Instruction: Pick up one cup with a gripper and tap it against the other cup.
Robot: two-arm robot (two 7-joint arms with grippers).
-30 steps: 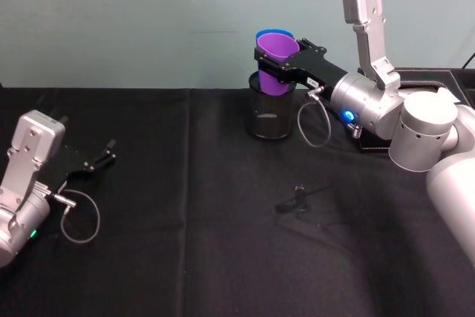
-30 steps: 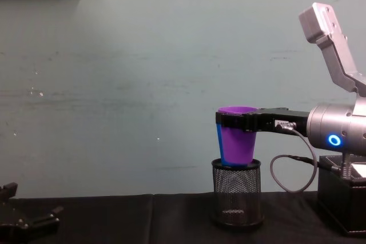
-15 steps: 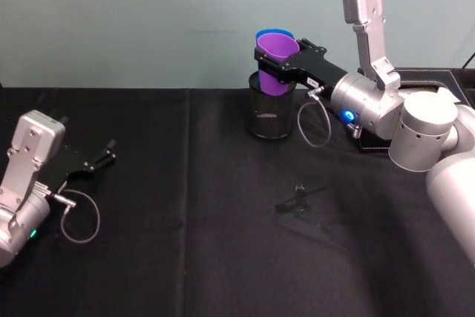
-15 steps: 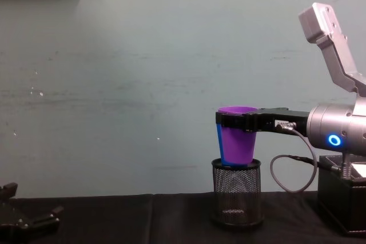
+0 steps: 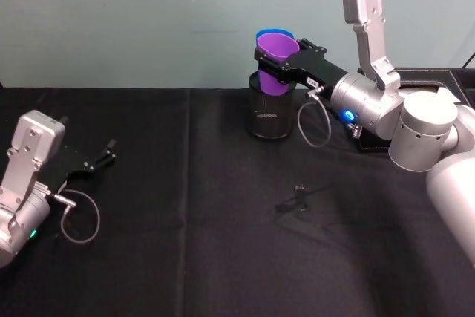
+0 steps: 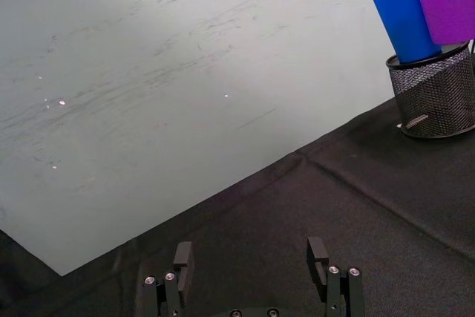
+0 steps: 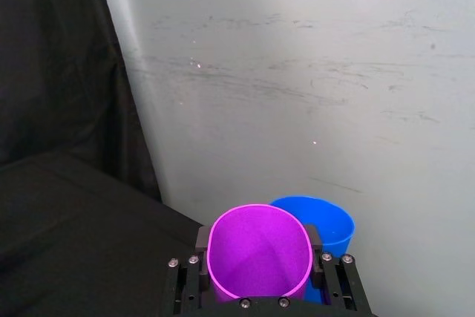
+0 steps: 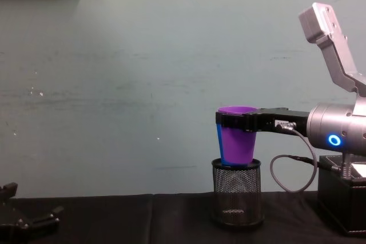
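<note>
While my left pincer [image 6: 250, 252] sits parked low on the bench [image 5: 185, 243] with its fingers apart, I see the right arm stretched level, right pincer [image 7: 258, 250] clamped on the purple cup [image 8: 238, 144], right against the blue cup [image 7: 332, 222], which stands on top of the mesh holder [image 8: 237, 191].
</note>
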